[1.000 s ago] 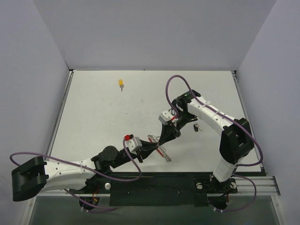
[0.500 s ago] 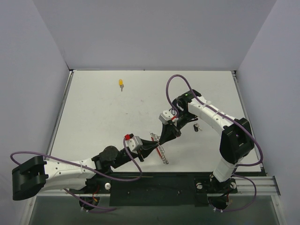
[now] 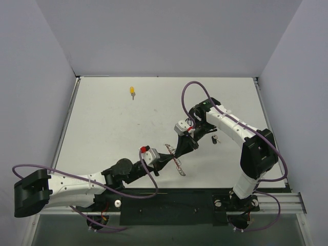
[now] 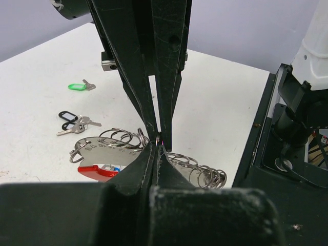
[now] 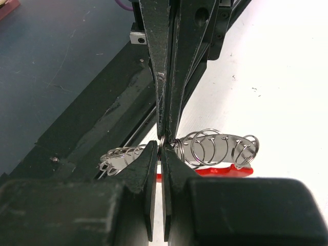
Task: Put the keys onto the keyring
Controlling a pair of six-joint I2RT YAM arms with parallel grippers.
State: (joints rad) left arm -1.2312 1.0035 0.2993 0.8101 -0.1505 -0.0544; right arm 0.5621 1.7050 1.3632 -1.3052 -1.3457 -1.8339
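Both pincers are meeting tip to tip over the matte white table (image 3: 102, 128). The left gripper (image 4: 157, 149) is pinched fully together on a thin wire ring of the keyring (image 4: 120, 141). The right gripper (image 5: 160, 149) is likewise clamped flat on the same ring, from the opposite side. Both sets of fingers are black, flat and scuffed.

The keyring is hanging at the tips as a cluster of shiny silver split rings and flat stamped metal tabs. A glossy red piece (image 4: 97, 172) is sitting just below it.

The table's dark near edge is running close behind the left gripper. Broad bare surface is lying open towards the far left corner.

The black-tagged keys (image 4: 69, 118) are resting flat near the right gripper, on the side away from the left gripper. The green-tagged key (image 4: 78, 86) is lying beyond them. The yellow-tagged key (image 3: 132, 91) is lying well apart from both grippers, near the far edge.
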